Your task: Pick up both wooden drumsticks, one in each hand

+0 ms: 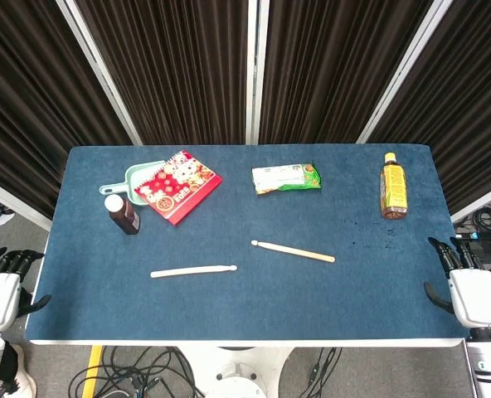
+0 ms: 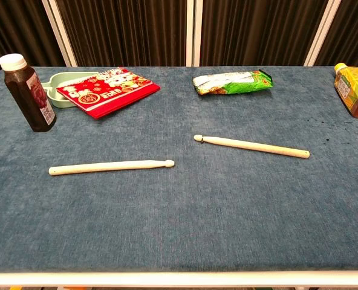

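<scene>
Two pale wooden drumsticks lie flat on the blue table. The left drumstick (image 1: 193, 270) (image 2: 111, 166) points its tip to the right. The right drumstick (image 1: 293, 250) (image 2: 251, 145) points its tip to the left and slants slightly. My left hand (image 1: 3, 282) hangs off the table's left edge, fingers apart, holding nothing. My right hand (image 1: 461, 282) hangs off the right edge, also with fingers apart and nothing in it. Both hands are far from the sticks and show only in the head view.
A dark juice bottle (image 1: 122, 213) (image 2: 28, 92) stands at the left. A red packet (image 1: 177, 186) (image 2: 107, 89) lies on a pale green dustpan (image 1: 125, 180). A green snack bag (image 1: 286, 177) (image 2: 232, 82) lies at the back centre, an amber tea bottle (image 1: 393, 186) (image 2: 355, 89) at the right.
</scene>
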